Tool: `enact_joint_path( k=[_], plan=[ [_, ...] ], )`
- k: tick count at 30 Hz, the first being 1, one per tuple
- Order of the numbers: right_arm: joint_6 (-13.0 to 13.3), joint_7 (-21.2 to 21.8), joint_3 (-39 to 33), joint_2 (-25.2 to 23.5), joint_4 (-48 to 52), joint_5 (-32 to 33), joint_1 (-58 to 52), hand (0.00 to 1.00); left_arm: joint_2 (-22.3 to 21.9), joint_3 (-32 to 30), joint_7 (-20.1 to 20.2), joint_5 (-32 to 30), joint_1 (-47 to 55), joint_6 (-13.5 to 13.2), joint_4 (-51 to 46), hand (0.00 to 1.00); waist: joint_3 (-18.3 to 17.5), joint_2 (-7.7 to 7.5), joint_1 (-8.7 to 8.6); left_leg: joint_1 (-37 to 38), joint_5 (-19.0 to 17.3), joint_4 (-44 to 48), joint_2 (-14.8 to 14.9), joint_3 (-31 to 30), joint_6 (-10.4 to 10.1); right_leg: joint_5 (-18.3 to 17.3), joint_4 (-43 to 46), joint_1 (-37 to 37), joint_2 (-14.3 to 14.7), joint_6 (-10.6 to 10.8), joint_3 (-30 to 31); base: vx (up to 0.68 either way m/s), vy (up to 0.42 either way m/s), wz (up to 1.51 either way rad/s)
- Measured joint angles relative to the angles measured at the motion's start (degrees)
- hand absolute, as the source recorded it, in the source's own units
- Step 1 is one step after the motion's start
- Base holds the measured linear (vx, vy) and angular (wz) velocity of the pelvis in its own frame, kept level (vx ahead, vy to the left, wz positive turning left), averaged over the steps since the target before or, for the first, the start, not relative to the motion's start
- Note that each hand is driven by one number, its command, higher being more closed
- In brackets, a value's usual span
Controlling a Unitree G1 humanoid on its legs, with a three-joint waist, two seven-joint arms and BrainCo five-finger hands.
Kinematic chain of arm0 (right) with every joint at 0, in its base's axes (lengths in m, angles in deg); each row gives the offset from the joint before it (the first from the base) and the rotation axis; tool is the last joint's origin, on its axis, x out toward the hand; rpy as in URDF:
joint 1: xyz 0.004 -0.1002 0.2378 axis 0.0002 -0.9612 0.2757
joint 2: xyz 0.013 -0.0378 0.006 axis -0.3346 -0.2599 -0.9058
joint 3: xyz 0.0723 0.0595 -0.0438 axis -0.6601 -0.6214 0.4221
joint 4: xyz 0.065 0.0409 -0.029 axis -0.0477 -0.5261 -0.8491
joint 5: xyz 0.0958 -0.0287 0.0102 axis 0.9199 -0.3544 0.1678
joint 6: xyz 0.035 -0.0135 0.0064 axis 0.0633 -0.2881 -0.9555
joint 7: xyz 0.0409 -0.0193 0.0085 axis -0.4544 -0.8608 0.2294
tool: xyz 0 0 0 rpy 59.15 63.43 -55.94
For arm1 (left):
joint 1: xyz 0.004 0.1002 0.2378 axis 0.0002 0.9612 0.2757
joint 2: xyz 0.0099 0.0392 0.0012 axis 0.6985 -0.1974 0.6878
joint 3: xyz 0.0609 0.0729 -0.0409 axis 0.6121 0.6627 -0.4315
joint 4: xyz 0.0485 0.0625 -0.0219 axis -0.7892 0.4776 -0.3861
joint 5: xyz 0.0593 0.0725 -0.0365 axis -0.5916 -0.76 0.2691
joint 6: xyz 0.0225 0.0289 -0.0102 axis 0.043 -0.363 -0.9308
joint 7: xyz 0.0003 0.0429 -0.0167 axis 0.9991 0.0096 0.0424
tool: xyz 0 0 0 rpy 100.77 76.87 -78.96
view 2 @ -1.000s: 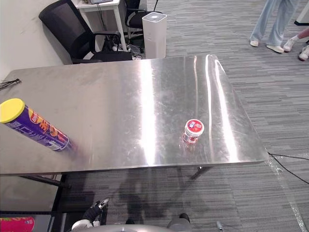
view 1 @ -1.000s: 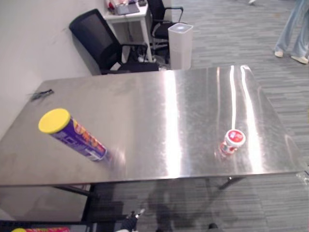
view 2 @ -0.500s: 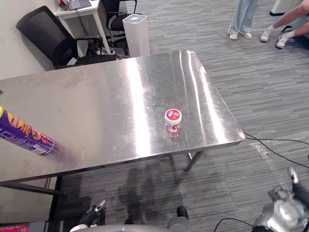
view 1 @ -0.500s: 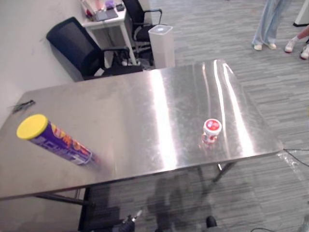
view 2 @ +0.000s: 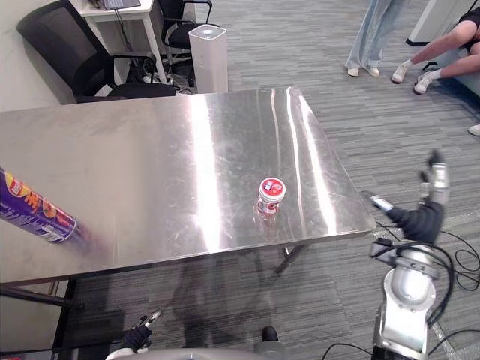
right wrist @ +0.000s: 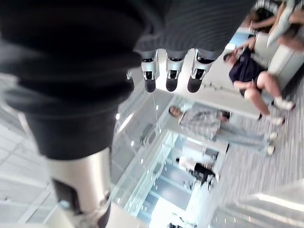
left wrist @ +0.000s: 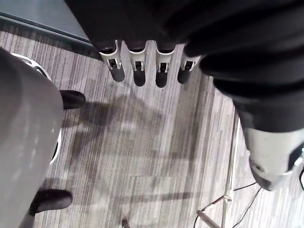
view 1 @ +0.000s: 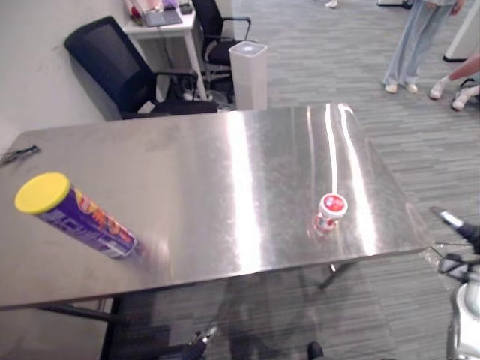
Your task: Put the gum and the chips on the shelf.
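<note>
Since a moment ago, the right hand has come up beside the table's right front corner. Its fingers are spread wide and it holds nothing.

One can of chips is near the table's left front edge. Its long side runs from the yellow lid, at the top, to its base on the tabletop. It stands upright.

One small jar of gum stands upright near the right front corner, with its red and white lid on top. The two are well apart, with shiny tabletop between them. The table's corner lies between the right hand and the gum.

The left hand hangs low over the grey floor with its fingers straight, holding nothing.

Behind the table are two black chairs, one white desk and one tall white bin. One person's legs stand far off to the right, and another person sits near them.
</note>
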Motion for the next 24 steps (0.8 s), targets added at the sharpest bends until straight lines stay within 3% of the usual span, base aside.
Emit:
enact_joint_path(
  k=[3, 9, 24],
  plan=[
    [0.5, 4.35, 4.5, 0.54, 0.49, 3.07, -2.23, 0.0, 0.04, 0.01, 0.69, -0.02, 0.04, 0.02, 0.06, 0.0, 0.02, -0.03, -0.05, 0.07, -0.06, 0.51, 0.02, -0.12, -0.08, -0.04, -0.12, 0.36, -0.11, 0.01, -0.17, -0.06, -0.027, 0.0],
    [0.52, 8.41, 7.23, 1.08, 2.14, 6.78, -5.48, 0.0, 0.02, 0.61, 0.85, -0.03, 0.03, 0.02, 0.51, 0.0, -0.39, 0.5, -0.08, 0.09, 0.03, 0.56, 0.15, -1.06, 0.02, -0.05, -0.16, 0.68, -0.01, 0.01, -1.04, -0.04, -0.031, 0.06],
    [-0.09, 9.72, 15.97, 0.08, -2.1, 8.55, -6.34, 0.0, 0.07, 1.17, 0.81, -2.15, -0.41, 0.17, 0.86, 0.0, -0.69, 0.47, 0.6, 0.15, 0.2, 1.56, 0.23, -3.2, 0.06, -0.08, -0.57, 2.68, -0.03, -0.03, -3.35, -0.01, -0.019, 0.07]
  ],
)
